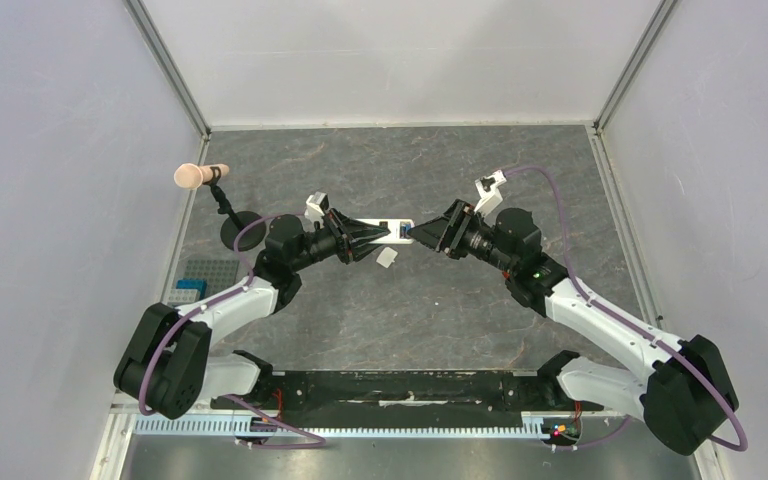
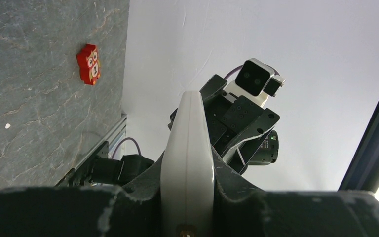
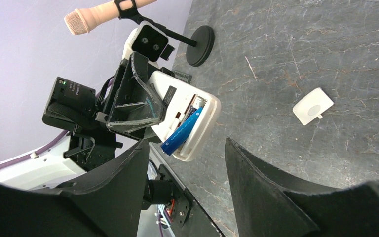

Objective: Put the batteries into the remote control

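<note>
My left gripper (image 1: 368,234) is shut on the white remote control (image 1: 390,229) and holds it above the table, its free end toward the right arm. In the left wrist view the remote (image 2: 187,148) shows edge-on between the fingers. In the right wrist view the remote's (image 3: 203,129) open back compartment holds a blue battery (image 3: 182,132), which lies slanted with its lower end sticking out. I cannot make out the dark battery. My right gripper (image 3: 187,150) is open and empty, just short of the remote's end (image 1: 424,232).
The small white cover piece (image 3: 313,105) lies on the table below the remote (image 1: 387,257). A microphone on a round stand (image 1: 200,176) is at the back left. A grey tray (image 1: 201,278) sits at the left. A red owl object (image 2: 89,64) lies on the table.
</note>
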You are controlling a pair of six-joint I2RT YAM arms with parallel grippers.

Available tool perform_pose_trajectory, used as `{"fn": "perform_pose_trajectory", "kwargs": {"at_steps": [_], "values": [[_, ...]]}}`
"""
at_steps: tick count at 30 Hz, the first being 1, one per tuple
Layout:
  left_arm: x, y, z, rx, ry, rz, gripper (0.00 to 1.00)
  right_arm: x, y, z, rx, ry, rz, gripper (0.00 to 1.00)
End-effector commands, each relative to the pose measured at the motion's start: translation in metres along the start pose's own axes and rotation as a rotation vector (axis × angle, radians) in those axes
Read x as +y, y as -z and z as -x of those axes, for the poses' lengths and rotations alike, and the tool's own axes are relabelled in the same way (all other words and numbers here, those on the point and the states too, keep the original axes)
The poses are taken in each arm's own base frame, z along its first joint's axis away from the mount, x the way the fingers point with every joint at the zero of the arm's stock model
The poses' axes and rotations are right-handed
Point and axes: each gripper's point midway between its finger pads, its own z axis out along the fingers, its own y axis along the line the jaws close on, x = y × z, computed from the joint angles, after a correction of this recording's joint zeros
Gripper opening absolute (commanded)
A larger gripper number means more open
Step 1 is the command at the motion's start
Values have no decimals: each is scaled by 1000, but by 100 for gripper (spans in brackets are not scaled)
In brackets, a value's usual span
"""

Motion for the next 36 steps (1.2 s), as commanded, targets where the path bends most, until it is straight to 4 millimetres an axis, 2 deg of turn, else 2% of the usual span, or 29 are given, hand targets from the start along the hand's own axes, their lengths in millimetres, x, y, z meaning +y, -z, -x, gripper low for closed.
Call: {"fn": "perform_pose_trajectory", "kwargs": {"at_steps": [1,27,36], "values": [[-27,2,-1,-4,-10,-80,2,9,-2,5,-19,19,35,60],[-24,4,-3,2,-4,-77,2,-12,-15,-4,11,-55,-34,53],[-26,9,-11,39,-30,-93,2,-6,-21,-12,60,-101,13,42]]}}
